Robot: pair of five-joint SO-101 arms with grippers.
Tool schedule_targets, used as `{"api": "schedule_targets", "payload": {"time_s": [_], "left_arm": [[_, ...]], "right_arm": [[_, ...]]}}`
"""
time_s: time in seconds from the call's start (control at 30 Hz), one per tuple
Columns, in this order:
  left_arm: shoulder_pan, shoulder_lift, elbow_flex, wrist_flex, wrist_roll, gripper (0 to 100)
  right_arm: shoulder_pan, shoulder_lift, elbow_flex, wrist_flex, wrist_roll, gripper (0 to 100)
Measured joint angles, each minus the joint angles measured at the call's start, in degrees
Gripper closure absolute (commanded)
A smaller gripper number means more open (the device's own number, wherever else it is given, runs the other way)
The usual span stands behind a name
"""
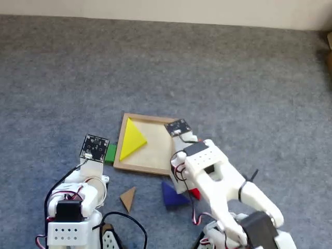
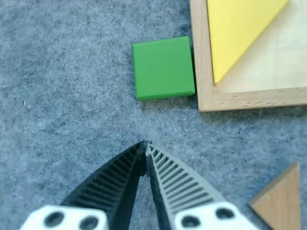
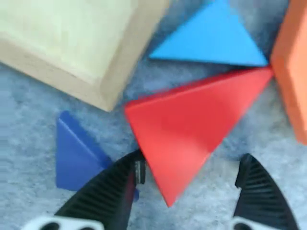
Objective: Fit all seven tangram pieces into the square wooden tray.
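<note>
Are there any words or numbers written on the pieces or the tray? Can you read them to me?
There are none to read. The yellow triangle, green square, red triangle and wooden tray are plain. Any marks on the two small black boards are too small to read.

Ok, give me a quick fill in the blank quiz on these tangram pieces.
The triangle inside the wooden tray is ____.
The square beside the tray is ____.
The left claw is ____.
The open right claw straddles a corner of the ____ triangle.
Answers: yellow, green, shut, red.
</note>
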Motion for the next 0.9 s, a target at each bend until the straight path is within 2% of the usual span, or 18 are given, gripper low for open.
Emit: {"api": "schedule_targets", "payload": {"time_s": [0.07,0.27,0.47,0.7,0.9], "left_arm": [[0.0,0.0,0.0,0.0,0.0,99],[0.0,0.0,0.0,0.0,0.0,99],[0.0,0.0,0.0,0.0,0.0,99],[0.0,0.0,0.0,0.0,0.0,99],[0.0,0.0,0.0,0.0,0.0,99]], "right_arm": [[1.32,2.37,-0.09,-0.26,1.32,70.2],[11.16,3.08,-0.26,-0.09,14.07,70.2],[19.16,3.34,-2.46,0.18,17.32,70.2],[19.78,2.99,-5.54,6.68,17.41,70.2],[15.12,-1.93,-5.54,6.95,13.45,70.0]]}}
